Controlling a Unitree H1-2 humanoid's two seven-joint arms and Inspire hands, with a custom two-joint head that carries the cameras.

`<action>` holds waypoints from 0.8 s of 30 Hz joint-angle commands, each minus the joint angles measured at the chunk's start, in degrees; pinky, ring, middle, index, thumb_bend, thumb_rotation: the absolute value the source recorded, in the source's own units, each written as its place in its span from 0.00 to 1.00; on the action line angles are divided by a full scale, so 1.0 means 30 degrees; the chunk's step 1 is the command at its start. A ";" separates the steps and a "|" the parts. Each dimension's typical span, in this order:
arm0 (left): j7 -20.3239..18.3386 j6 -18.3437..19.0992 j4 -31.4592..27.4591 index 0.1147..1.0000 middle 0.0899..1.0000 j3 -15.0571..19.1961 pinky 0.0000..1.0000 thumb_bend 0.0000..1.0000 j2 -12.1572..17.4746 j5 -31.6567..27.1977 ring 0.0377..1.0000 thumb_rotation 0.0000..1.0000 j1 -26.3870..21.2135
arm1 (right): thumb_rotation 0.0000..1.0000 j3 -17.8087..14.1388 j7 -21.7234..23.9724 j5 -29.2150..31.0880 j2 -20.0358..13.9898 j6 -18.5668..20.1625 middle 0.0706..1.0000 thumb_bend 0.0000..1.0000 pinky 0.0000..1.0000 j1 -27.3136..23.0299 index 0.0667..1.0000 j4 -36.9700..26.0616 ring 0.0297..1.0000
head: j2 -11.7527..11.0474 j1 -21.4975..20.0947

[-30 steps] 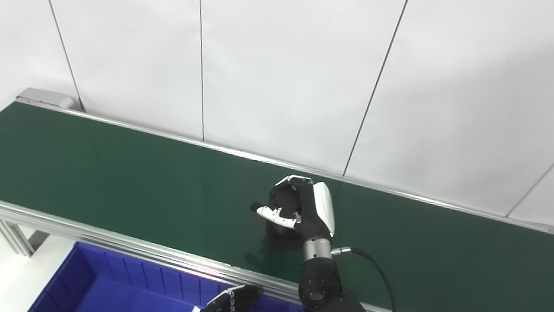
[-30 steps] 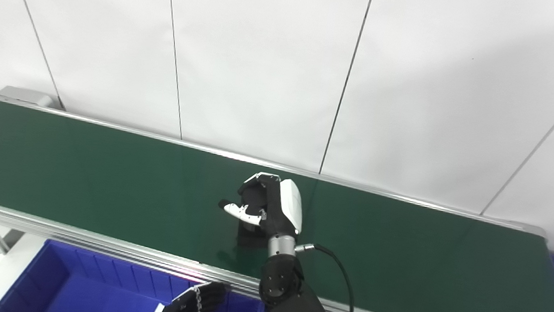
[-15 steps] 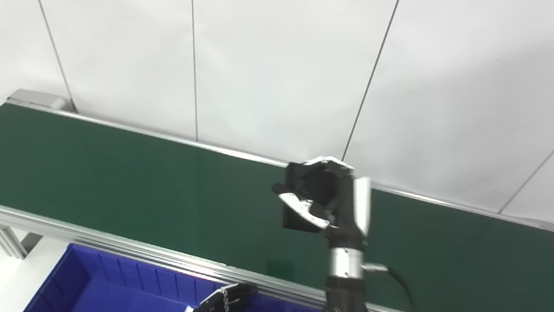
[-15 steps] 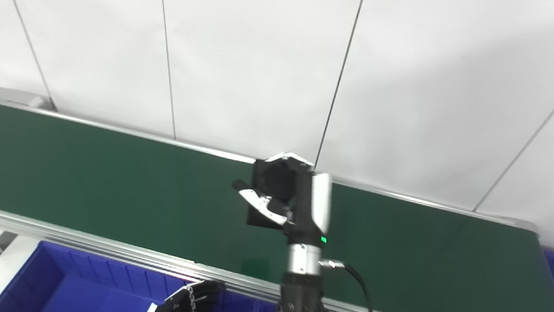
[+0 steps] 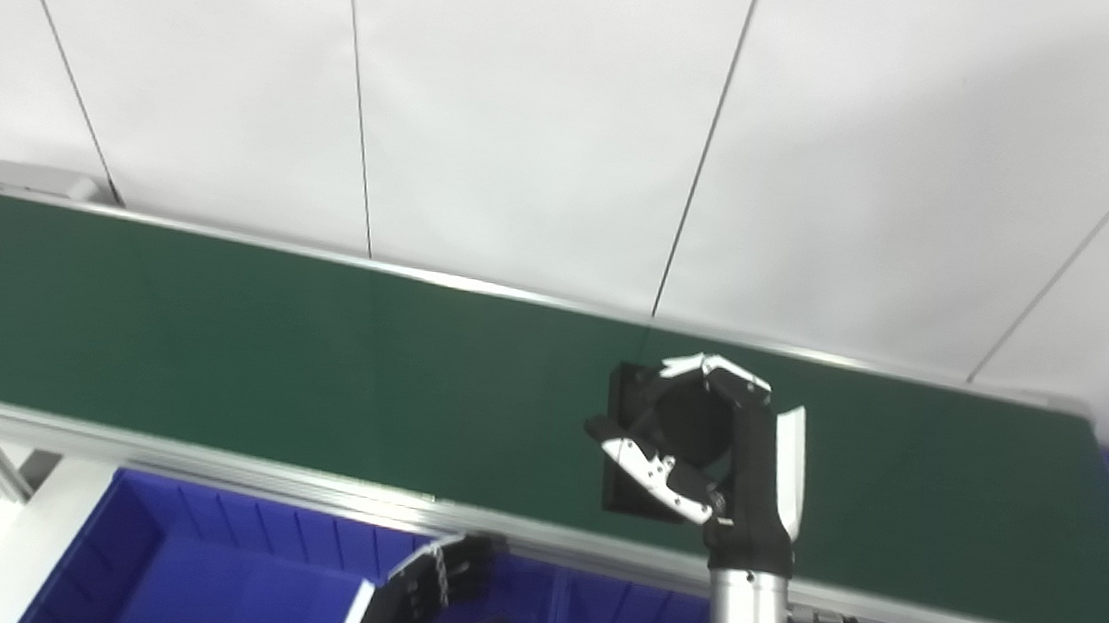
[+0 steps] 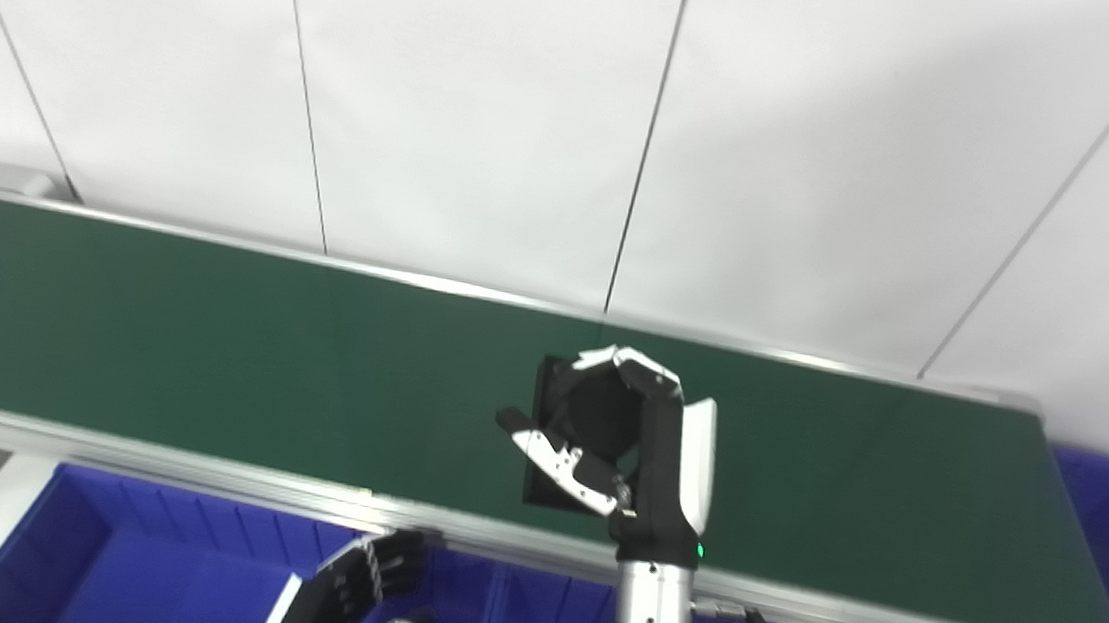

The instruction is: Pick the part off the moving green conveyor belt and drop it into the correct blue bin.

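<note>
Left eye view: the right robot hand [image 5: 718,446] is clamped on the black part [image 5: 638,449], held upright over the green conveyor belt [image 5: 211,342], long axis vertical, blue bin [image 5: 221,563] just below. Right eye view: the left robot hand [image 6: 339,594] hangs spread and empty over that bin, well clear of the part.

White panelled wall [image 5: 531,119], thin dark seams, even light

Bright, even overhead light, soft glare along the conveyor's metal rail [image 5: 200,466], images slightly soft.
</note>
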 commanded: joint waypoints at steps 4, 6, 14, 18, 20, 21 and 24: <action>-0.0781 -0.0621 -0.1195 0.68 0.71 0.0164 0.77 0.58 0.0037 -0.0660 0.72 0.00 0.0069 | 0.00 -0.0471 0.0137 0.0121 -0.0371 -0.0373 0.47 0.50 0.39 0.2102 0.22 -0.1361 0.44 | 0.1065 -0.0266; -0.0878 -0.0621 -0.1407 0.68 0.72 0.0190 0.77 0.59 0.0089 -0.0653 0.72 0.00 0.0097 | 0.00 -0.0628 0.0208 0.0244 -0.0401 -0.0236 0.47 0.50 0.39 0.2748 0.23 -0.1431 0.44 | 0.1458 -0.0403; -0.1374 -0.0605 -0.2406 0.68 0.71 0.0319 0.72 0.57 0.0435 -0.1046 0.71 0.00 0.0103 | 0.00 -0.1316 -0.0254 0.0270 -0.0160 -0.0221 0.46 0.50 0.40 0.4120 0.23 0.0525 0.44 | 0.2837 -0.1118; -0.1562 -0.0617 -0.2430 0.69 0.71 0.0516 0.76 0.56 0.0660 -0.1342 0.72 0.00 0.0077 | 0.00 -0.1675 -0.0397 0.0434 -0.0166 -0.0181 0.45 0.50 0.42 0.4014 0.24 0.2253 0.42 | 0.2964 -0.1378; -0.1635 -0.0614 -0.2430 0.69 0.71 0.0565 0.76 0.56 0.0640 -0.1605 0.72 0.00 0.0083 | 0.00 -0.1940 -0.0670 0.0449 -0.0194 -0.0360 0.45 0.50 0.42 0.3816 0.24 0.3180 0.42 | 0.2988 -0.1366; -0.1650 -0.0610 -0.2457 0.69 0.71 0.0574 0.76 0.56 0.0632 -0.1690 0.72 0.00 0.0093 | 0.00 -0.2072 -0.0801 0.0485 -0.0233 -0.0413 0.45 0.50 0.42 0.3687 0.24 0.3576 0.42 | 0.2996 -0.1353; -0.1587 -0.0596 -0.2617 0.68 0.71 0.0563 0.76 0.56 0.0588 -0.1755 0.72 0.00 0.0145 | 0.00 -0.2463 -0.1001 0.0575 -0.0285 -0.0353 0.45 0.50 0.41 0.3365 0.25 0.4327 0.43 | 0.3022 -0.1370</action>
